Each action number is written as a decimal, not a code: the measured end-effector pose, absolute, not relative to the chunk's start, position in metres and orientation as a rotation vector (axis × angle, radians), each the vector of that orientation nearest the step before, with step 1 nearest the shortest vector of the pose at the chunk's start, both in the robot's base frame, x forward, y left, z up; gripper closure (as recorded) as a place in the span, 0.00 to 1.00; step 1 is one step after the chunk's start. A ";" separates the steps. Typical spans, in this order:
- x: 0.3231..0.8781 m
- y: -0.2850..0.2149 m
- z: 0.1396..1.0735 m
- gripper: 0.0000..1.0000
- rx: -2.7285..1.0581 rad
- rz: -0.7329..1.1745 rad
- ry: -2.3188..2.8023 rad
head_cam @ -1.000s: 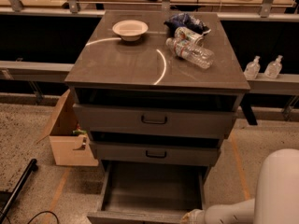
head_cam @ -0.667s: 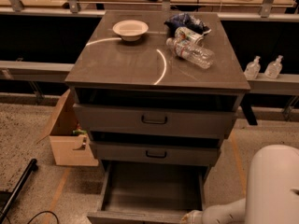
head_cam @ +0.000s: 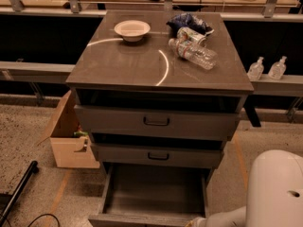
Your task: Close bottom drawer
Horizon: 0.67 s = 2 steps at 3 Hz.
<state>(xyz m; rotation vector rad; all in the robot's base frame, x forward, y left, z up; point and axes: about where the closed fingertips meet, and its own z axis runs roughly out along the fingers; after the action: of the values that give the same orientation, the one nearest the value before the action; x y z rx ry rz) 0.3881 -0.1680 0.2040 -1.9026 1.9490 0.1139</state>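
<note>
The drawer (head_cam: 154, 195) stands pulled far out from the base of the cabinet (head_cam: 128, 67), and the gripper (head_cam: 193, 223), its state impossible to tell, sits low before the cabinet's right side, apparently ready to push the front straight in.

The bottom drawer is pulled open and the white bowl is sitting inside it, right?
Not quite. The camera view shows the bottom drawer pulled open, but the white bowl sits on the cabinet top, not inside it; the drawer is bare. The gripper is low by the drawer's front right corner.
</note>
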 end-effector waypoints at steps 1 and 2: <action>0.393 -0.168 0.194 1.00 -1.919 0.100 1.910; 0.398 -0.170 0.183 1.00 -1.937 0.078 1.870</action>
<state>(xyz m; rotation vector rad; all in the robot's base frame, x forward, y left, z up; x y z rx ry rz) 0.3976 -0.1699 0.1831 -1.9374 1.8700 0.0779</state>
